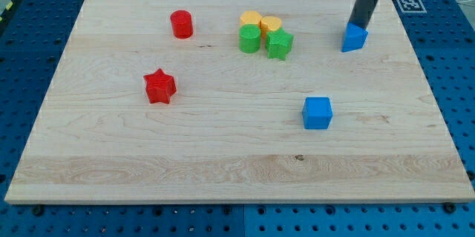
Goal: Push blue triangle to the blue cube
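The blue triangle [354,38] lies near the view's top right of the wooden board [223,155]. The blue cube [317,113] sits below it and a little to the left, well apart from it. My tip [358,24] is at the triangle's upper edge, touching it or nearly so. The dark rod rises from there toward the view's top right.
A cluster of two yellow blocks [260,21], a green cylinder [249,39] and a green star [280,44] sits left of the triangle. A red cylinder [181,24] and a red star [159,86] lie on the left half.
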